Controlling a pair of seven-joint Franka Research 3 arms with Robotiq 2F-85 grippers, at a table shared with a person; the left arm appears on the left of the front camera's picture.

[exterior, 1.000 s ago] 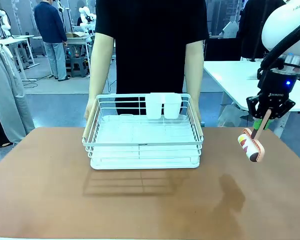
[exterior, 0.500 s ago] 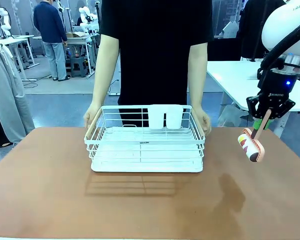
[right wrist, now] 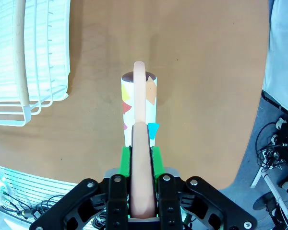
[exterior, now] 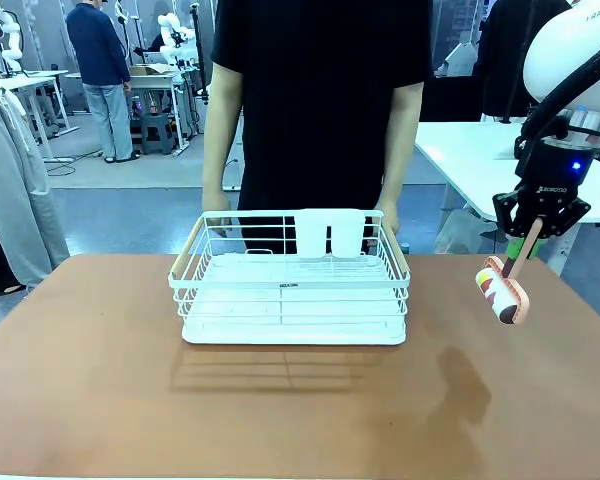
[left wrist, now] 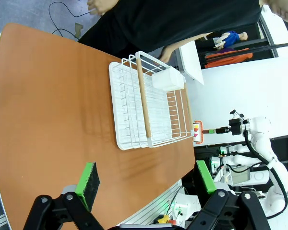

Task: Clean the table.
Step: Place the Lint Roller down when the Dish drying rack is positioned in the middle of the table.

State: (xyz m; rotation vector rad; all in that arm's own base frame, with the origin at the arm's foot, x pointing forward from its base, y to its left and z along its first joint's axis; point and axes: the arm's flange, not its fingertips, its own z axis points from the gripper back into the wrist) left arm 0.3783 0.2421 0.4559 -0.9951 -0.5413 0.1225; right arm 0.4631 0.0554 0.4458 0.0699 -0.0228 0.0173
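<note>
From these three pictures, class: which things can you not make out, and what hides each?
- Person's hands: front view, behind the white rack.
- Roller print: front view, too small.
- Roller handle's end: right wrist view, between the right gripper fingers.
- Table near corner: left wrist view, cut off by the bottom edge.

Person's hands [exterior: 388, 218] off the white rack's [exterior: 290, 280] sides, now behind its far rim; rack set down on table [exterior: 100, 380].

The black two-finger right gripper [exterior: 532, 240], at the right edge of the front view, carries small white lettering reading "ROBOTIQ"; nothing else is legible
</note>
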